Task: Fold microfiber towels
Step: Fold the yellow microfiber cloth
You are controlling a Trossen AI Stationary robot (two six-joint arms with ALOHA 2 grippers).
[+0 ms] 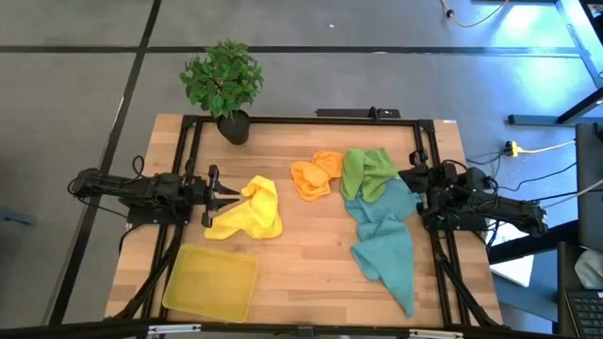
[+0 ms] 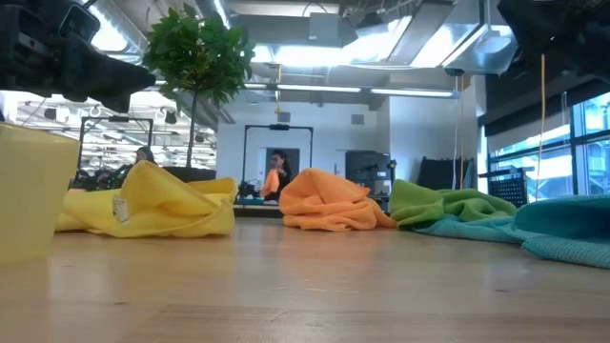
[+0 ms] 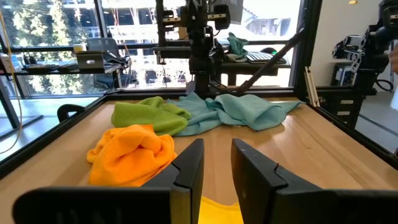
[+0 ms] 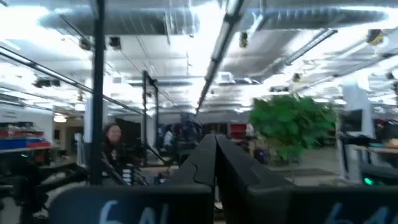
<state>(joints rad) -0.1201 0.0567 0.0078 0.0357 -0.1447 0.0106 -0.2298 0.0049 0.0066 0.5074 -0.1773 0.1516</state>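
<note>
Step in hand: judged to be the start of the first fold; no towel lies flat or folded yet.
Yellow towel [image 1: 249, 213]: crumpled heap at about 9 o'clock from table centre, just above the tray [image 1: 210, 282], which sits at 7 o'clock.
Orange towel [image 1: 314, 175]: bunched near 12 o'clock, touching the green towel [image 1: 366, 171] at its 3 o'clock side.
Teal towels [image 1: 388, 243]: run from under the green towel down toward 5 o'clock; where one ends and the other begins cannot be told.
Left gripper [image 1: 213, 197]: at 9 o'clock, level with the table edge, fingers [image 3: 189, 168] parted by a narrow gap and holding nothing. The tips stand at the yellow towel's 9 o'clock edge; the left wrist view shows yellow cloth just below the gap.
Right gripper [image 1: 413, 182]: at 3 o'clock, raised and aimed out into the room, jaws closed with nothing between them. It is moving beside the green and teal cloth.
Plant [image 1: 224, 83]: at 11 o'clock, at the far rim, clear of the work.
Method, grasp: widen the left fingers before descent; pinch one layer at a corner, not the heap's bulk.
Method, spread: pull the corner toward 9 o'clock to flatten the cloth; bring the right gripper to the opposite corner.
Method, fold: carry edge to edge and align corners before release.
Caution: keep the cloth off the tray rim and away from the orange towel.
</note>
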